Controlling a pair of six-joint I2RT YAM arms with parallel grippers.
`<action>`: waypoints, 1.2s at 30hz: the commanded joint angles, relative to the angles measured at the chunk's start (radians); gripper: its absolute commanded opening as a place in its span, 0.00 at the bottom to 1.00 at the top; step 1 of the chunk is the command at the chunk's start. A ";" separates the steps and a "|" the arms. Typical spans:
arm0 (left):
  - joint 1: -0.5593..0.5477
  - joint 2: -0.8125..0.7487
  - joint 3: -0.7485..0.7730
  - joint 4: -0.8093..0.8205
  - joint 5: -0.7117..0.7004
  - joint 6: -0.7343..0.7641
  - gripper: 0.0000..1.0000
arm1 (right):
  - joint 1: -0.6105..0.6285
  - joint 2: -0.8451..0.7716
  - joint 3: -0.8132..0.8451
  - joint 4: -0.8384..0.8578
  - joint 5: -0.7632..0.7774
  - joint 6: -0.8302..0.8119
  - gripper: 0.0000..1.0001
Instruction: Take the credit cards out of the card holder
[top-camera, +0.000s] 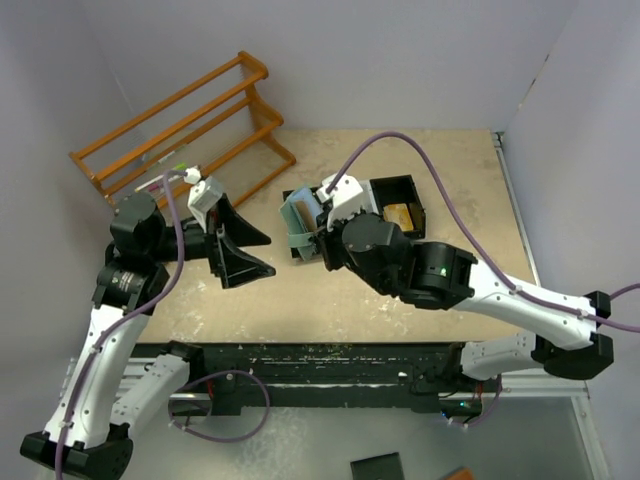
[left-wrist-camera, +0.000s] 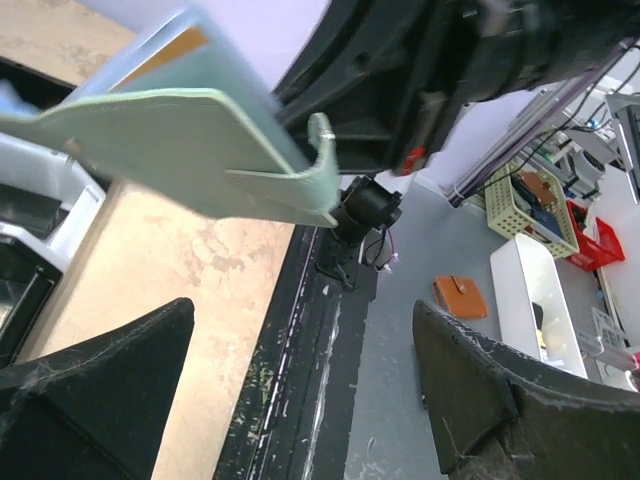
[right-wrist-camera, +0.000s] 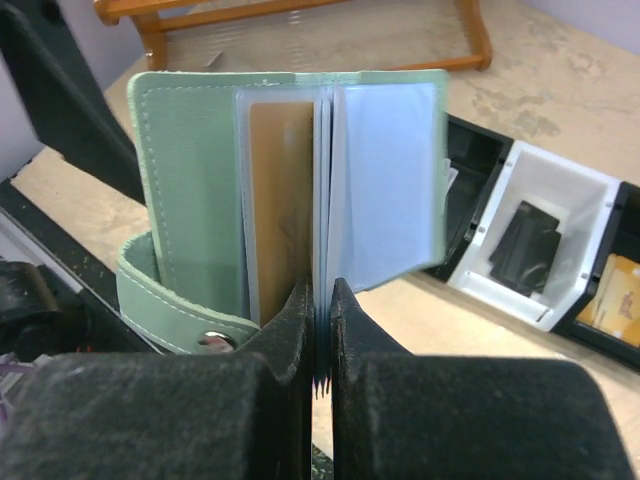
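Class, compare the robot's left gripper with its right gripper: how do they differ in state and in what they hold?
The left gripper stands wide open; the right gripper is shut. The left gripper holds nothing, while the right gripper pinches the opened card holder at its lower edge. The left gripper sits apart from the card holder; the right gripper touches it. Both are black with two fingers.

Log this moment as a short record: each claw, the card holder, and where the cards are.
left claw: open, empty, apart from the card holder
right claw: shut on card holder's clear sleeves, holder lifted and spread open
in holder: tan card, left sleeve
tray: dark card and orange card inside
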 joint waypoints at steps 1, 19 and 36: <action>-0.002 0.003 -0.060 0.048 -0.067 0.019 0.93 | 0.053 0.031 0.120 -0.027 0.161 -0.040 0.00; -0.001 -0.041 -0.073 0.234 -0.101 -0.356 1.00 | 0.148 0.176 0.220 -0.064 0.343 -0.041 0.00; 0.036 -0.025 -0.072 0.073 -0.295 -0.318 0.36 | 0.183 0.124 0.177 0.014 0.331 -0.003 0.00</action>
